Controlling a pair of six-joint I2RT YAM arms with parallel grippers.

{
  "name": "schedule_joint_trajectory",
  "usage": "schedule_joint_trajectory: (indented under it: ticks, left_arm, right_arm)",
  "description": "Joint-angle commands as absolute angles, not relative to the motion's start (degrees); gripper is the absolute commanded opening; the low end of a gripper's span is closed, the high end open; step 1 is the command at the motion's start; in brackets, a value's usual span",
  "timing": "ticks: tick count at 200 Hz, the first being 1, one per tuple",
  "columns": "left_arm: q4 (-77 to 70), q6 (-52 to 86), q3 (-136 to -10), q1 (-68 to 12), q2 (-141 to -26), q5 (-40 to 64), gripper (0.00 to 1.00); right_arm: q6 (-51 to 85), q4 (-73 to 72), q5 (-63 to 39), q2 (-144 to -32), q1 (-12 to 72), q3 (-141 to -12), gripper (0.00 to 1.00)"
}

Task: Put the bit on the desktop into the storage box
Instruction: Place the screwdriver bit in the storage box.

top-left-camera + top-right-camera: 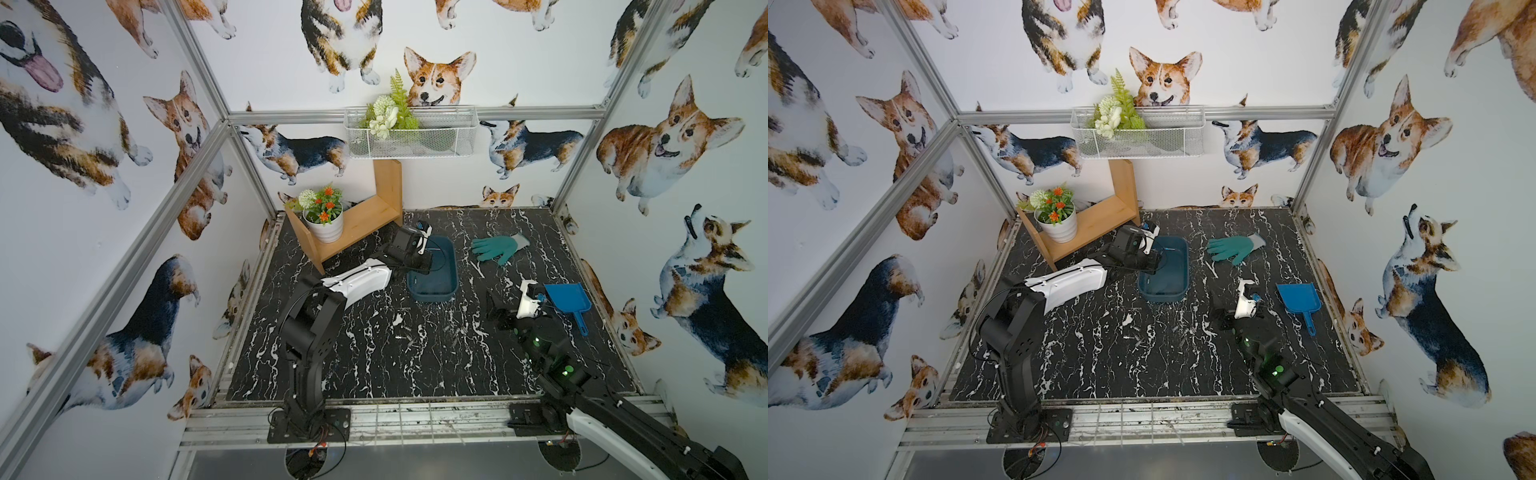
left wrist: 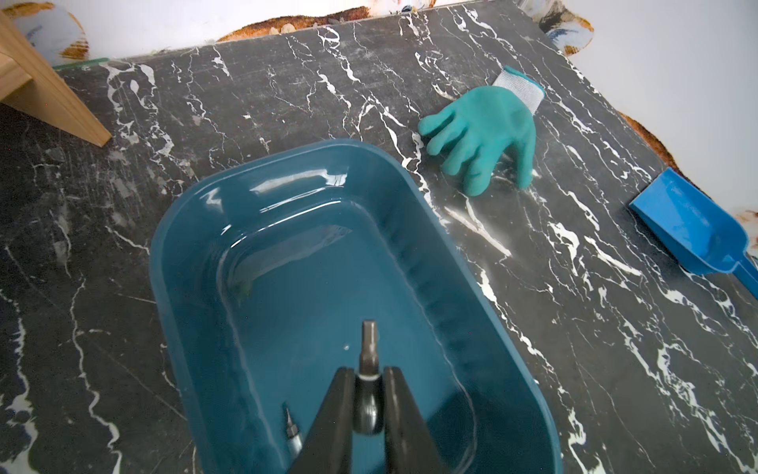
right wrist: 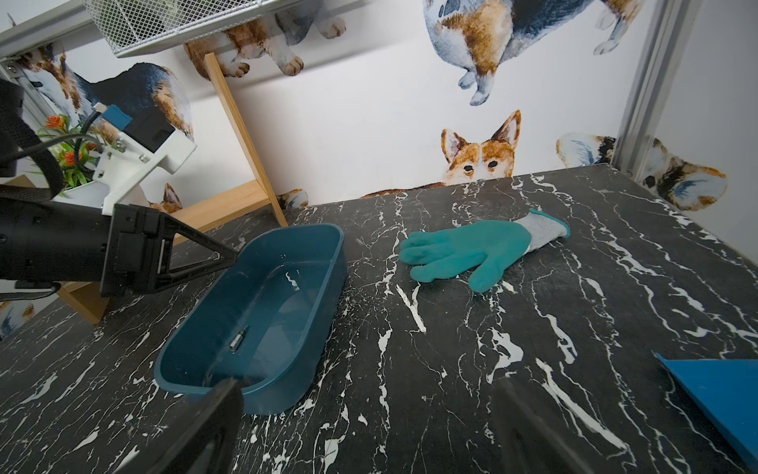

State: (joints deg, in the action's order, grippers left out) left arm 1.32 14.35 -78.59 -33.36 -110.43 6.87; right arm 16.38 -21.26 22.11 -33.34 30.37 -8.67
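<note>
1. Looks like a robot lab test cell, not a home: boxed in by aluminium rails (image 1: 540, 113).
2. Fitted with a left arm (image 1: 309, 328) and right arm (image 1: 557, 365) bolted at 6 o'clock of the marble-patterned worktop (image 1: 415, 365).
3. Dressed with corgi wallpaper (image 1: 440, 77), a flower pot (image 1: 324, 227) at 11 o'clock, a wire basket (image 1: 436, 139) at 12 o'clock.

in the left wrist view, the view's edge is cutting off the left pincer (image 2: 369, 371), and its fingers (image 2: 328, 418) are hiding the shank of the bit (image 2: 368, 349) sitting between them. one finger is also covering part of a second bit (image 2: 292, 429) lying in the storage box (image 2: 262, 193). in the right wrist view, the right pincer (image 3: 369, 385) is showing only as two blurred, cropped fingers (image 3: 213, 422), and the scoop (image 3: 722, 398) is running off the edge. in both top views, specks (image 1: 410, 343) on the worktop (image 1: 374, 374) are appearing too small to tell.
</note>
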Motion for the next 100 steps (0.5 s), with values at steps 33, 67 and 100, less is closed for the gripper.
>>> schedule_joint_trajectory:
  ticks: [33,67,100]
  left_arm:
    - [-0.8,17.0,-76.5,-32.8,-105.9,6.1,0.62]
    - [-3.4,19.2,-68.1,-31.7,-95.8,5.3,0.77]
    - [-8.7,21.8,-53.8,-30.4,-82.2,1.6,1.00]
  right_arm:
    - [17.0,-22.5,19.9,-35.1,30.5,-10.1,1.00]
    - [20.4,-18.2,17.5,-38.5,30.5,-13.0,1.00]
    - [26.2,-9.4,12.9,-43.0,30.6,-17.0,0.95]
